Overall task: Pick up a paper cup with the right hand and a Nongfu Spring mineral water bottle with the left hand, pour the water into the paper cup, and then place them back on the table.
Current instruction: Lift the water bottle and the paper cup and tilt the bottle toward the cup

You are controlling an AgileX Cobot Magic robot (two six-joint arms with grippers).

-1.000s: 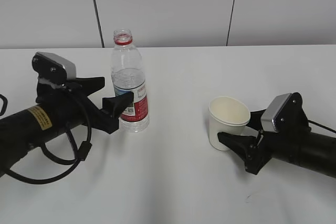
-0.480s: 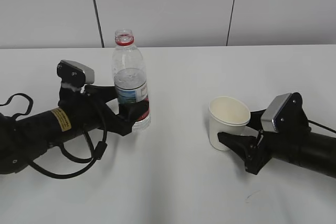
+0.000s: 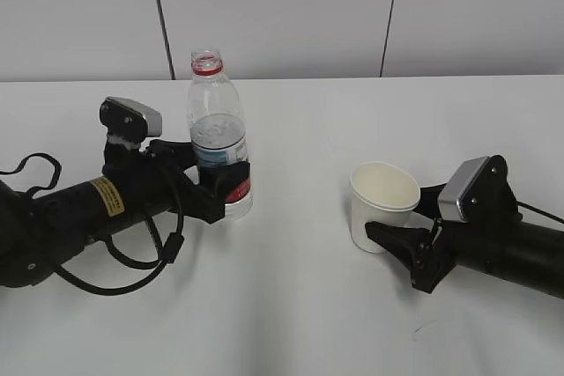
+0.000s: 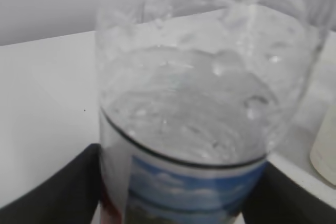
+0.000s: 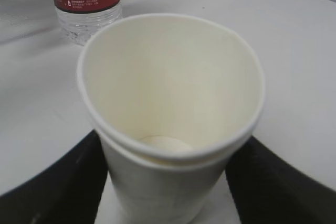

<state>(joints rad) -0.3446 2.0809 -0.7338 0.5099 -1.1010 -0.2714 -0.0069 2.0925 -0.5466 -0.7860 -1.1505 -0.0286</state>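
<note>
The Nongfu Spring mineral water bottle (image 3: 218, 121) stands upright on the white table (image 3: 300, 305), capless and partly filled. My left gripper (image 3: 226, 186) has a finger against each side of its label, and the bottle fills the left wrist view (image 4: 184, 103). The paper cup (image 3: 384, 202) stands at the right, empty. My right gripper (image 3: 393, 217) has its fingers pressed on both sides of the cup, as the right wrist view (image 5: 173, 87) shows. The bottle's base shows there too (image 5: 86, 3).
A small dark scuff mark (image 3: 421, 332) lies on the table in front of the right arm. Grey wall panels stand behind the table's far edge. Black cables (image 3: 132, 257) loop beside the left arm.
My left arm has moved right and dropped lower, and its fingers have gone from in front of the bottle to around its label. The right arm and cup have not moved.
</note>
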